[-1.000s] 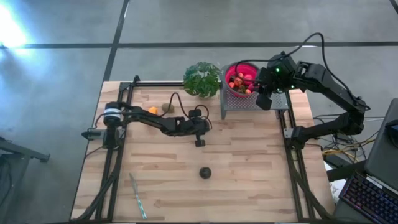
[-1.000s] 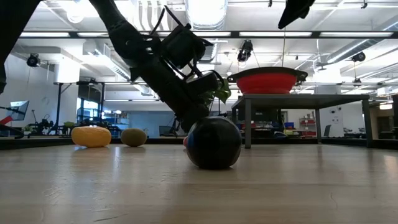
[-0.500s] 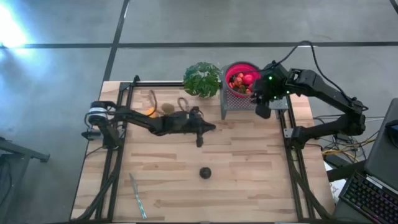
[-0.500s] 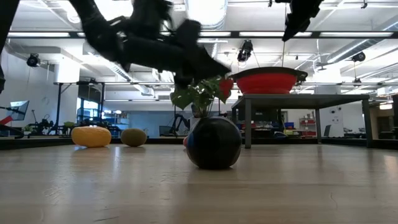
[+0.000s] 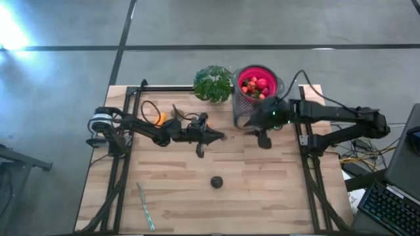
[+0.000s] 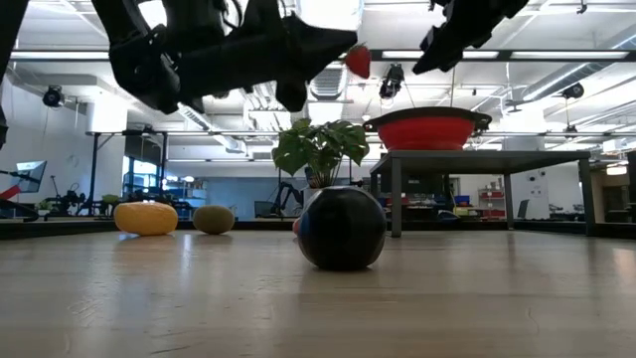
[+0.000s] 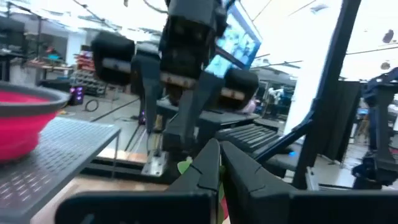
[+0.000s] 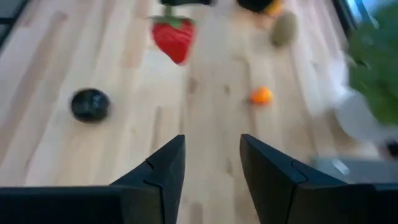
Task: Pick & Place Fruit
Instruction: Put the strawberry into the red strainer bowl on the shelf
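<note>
Jaws of the left gripper (image 7: 219, 163) clench 1 strawberry (image 8: 173, 38); right gripper (image 8: 211, 163) released. Handover misalignment could drop it.

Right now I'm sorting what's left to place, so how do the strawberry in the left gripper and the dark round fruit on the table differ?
The strawberry is red with a green leafy cap; the dark round fruit is near black and plain. The strawberry tapers to a point; the dark round fruit is a ball. The strawberry hangs in the air, clamped by the left gripper; the dark round fruit rests free on the table. Both are outside the red bowl.
</note>
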Available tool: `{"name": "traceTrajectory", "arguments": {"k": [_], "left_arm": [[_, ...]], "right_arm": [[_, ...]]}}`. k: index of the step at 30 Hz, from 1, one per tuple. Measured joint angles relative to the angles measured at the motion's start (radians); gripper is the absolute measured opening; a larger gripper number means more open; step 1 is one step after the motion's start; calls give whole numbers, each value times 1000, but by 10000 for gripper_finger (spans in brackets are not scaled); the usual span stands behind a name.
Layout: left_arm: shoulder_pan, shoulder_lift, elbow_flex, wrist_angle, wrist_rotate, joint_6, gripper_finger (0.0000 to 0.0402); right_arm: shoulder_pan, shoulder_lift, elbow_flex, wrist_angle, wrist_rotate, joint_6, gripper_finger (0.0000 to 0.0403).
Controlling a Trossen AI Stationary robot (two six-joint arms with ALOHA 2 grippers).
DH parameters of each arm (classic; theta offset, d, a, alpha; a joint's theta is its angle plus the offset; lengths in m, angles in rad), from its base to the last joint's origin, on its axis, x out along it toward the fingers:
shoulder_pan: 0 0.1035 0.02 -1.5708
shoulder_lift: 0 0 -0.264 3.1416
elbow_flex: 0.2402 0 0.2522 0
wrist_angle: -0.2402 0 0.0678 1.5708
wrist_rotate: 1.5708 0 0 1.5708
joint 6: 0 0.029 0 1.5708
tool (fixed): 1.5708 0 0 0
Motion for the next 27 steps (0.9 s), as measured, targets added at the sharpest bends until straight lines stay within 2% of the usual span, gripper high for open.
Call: {"name": "traceTrajectory", "arguments": {"k": [11,14,21,27], "left_arm": [[-30,0,66,-62,19,51,6],[-33,0,82,-89,19,68,6],[-34,0,104,-108,19,92,6],[-33,0,144,-141,17,128,6]], "right_arm": [[106,-3,-101,314,11,47,204],[107,-3,-104,334,59,65,225],[120,-3,-106,362,58,76,279],[145,17,-107,368,52,59,307]]}}
